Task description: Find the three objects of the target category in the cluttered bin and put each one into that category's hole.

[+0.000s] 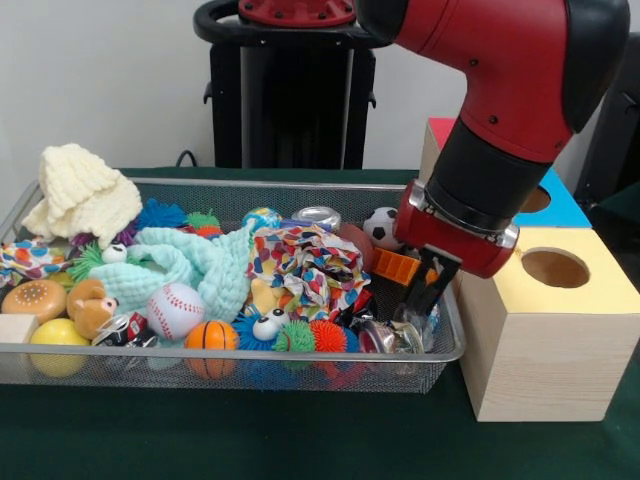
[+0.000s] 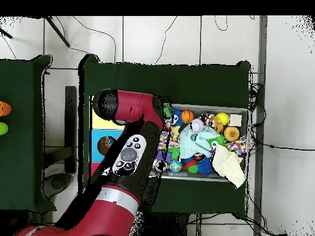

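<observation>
Where the bin ends, arm bent low, pincer among toys.

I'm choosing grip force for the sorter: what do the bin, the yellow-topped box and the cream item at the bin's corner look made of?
Bin: metal wire mesh, it seems; fine grey grid you can see through, shiny rim.
Yellow-topped box: apparently bare pale wood with visible grain on its sides; the top looks painted matte yellow.
Cream item: soft knitted yarn by its ribbed, bumpy texture.

arm: bent, reaching down | jaws: black, pointing down (spread unclear) | wrist: red
</observation>
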`<action>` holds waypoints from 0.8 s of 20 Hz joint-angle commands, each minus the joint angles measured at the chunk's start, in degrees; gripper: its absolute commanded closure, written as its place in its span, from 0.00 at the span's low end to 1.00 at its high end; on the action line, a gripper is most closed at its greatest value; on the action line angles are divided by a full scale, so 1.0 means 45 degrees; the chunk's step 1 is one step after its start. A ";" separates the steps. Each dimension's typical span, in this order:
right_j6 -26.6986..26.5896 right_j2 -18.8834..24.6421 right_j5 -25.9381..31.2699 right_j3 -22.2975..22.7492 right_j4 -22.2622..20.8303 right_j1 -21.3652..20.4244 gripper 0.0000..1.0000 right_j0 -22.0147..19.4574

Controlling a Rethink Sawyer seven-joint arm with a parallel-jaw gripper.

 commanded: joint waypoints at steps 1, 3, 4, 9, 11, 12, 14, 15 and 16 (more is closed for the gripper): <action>0.4446 0.0396 0.1329 -0.0307 0.0651 0.0966 1.00 0.0145; 0.4511 0.0334 0.1250 -0.0315 0.0720 0.1039 1.00 0.0202; 0.4527 0.0299 0.1191 -0.0308 0.0763 0.1078 1.00 0.0243; 0.4403 0.0252 0.0616 0.0162 0.0882 0.1027 1.00 0.0359; 0.4318 0.0272 0.0168 0.0607 0.0892 0.0861 1.00 0.0426; 0.4246 0.0277 -0.0041 0.0780 0.0860 0.0793 1.00 0.0433; 0.4022 0.0441 -0.0361 0.1042 0.0827 0.0746 1.00 0.0311; 0.3890 0.0580 -0.0613 0.1224 0.0800 0.0719 1.00 0.0218; 0.3765 0.0692 -0.0814 0.1300 0.0763 0.0728 1.00 0.0123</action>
